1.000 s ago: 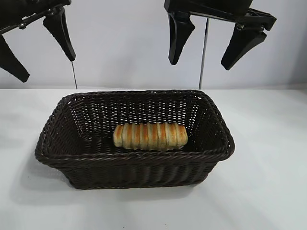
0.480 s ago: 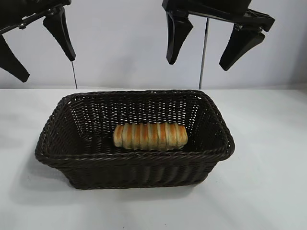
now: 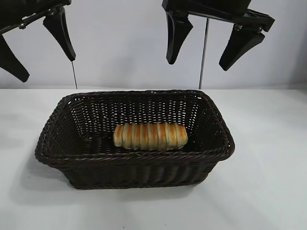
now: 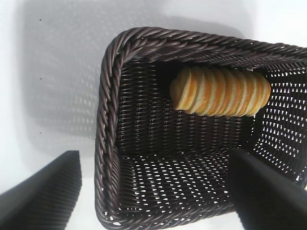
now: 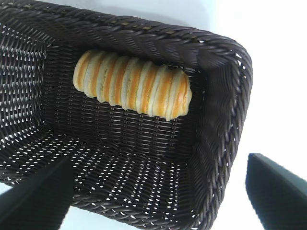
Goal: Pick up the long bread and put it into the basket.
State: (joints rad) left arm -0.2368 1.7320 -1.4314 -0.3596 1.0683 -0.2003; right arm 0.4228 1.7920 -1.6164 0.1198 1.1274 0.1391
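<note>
The long bread (image 3: 150,136), golden-yellow with orange stripes, lies on the floor of the dark brown wicker basket (image 3: 134,156) at the table's middle. It also shows in the left wrist view (image 4: 220,91) and the right wrist view (image 5: 132,85), inside the basket (image 4: 108,124) (image 5: 225,110). My right gripper (image 3: 199,62) hangs open and empty high above the basket's back right part. My left gripper (image 3: 45,67) hangs open and empty high above the basket's left end.
The white table (image 3: 268,182) surrounds the basket on all sides. Two thin vertical rods (image 3: 203,52) stand behind the basket against the pale wall.
My right gripper has moved very slightly left. The bread, the basket and the left gripper have not moved.
</note>
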